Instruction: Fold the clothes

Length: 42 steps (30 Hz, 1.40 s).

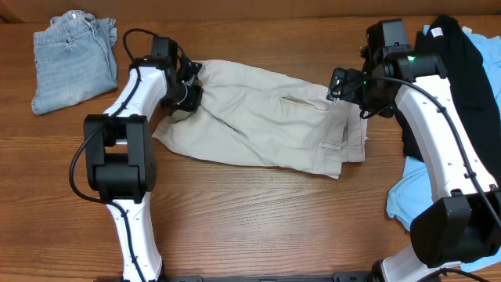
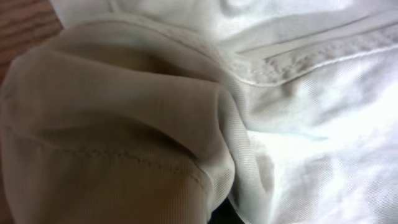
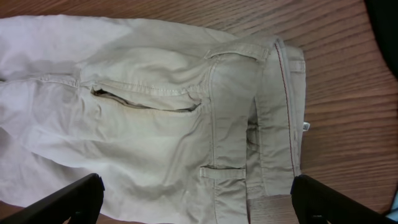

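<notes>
Beige shorts (image 1: 266,117) lie flat on the bench (image 1: 258,227), waistband (image 3: 280,124) toward my right; soft, light, limp cotton, best taken at edges; left gripper (image 1: 182,92) pinches the leg hem (image 2: 124,158); right gripper (image 3: 198,200) spread above waistband

No text, label or number can be read anywhere.

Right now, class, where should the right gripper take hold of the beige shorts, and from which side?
Probably the waistband, from above, at the right end of the shorts. It lies flat as a thick, stitched edge, and the right gripper hovers over it with jaws open.
</notes>
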Each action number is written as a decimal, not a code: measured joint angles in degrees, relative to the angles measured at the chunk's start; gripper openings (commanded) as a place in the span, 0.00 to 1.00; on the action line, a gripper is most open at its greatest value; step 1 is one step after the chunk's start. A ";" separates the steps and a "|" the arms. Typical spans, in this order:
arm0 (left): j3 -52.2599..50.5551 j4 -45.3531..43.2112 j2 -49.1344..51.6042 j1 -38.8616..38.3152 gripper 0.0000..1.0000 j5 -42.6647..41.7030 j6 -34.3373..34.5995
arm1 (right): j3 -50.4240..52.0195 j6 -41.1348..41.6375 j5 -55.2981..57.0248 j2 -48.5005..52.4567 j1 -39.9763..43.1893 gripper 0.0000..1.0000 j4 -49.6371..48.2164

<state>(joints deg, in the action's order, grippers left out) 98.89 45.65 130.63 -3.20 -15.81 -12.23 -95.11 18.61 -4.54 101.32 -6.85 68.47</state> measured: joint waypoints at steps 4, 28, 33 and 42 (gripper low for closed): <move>0.50 1.09 0.20 0.20 0.04 -0.63 5.18 | 0.00 0.39 -0.31 0.00 0.00 0.91 -0.02; 23.37 37.77 -6.80 3.91 0.04 2.49 11.89 | 6.62 1.99 -2.73 11.89 -4.00 0.04 -19.61; 23.39 38.69 -10.25 3.63 0.04 3.23 10.58 | 6.62 2.29 -2.78 18.95 -3.78 0.04 -22.88; 23.45 34.99 -15.47 -0.09 0.04 3.52 9.31 | 6.45 2.36 -4.09 21.46 -3.21 0.04 -23.02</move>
<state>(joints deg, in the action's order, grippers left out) 122.34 80.64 115.15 -3.29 -12.29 -2.92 -88.66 20.97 -8.62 122.78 -10.07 45.45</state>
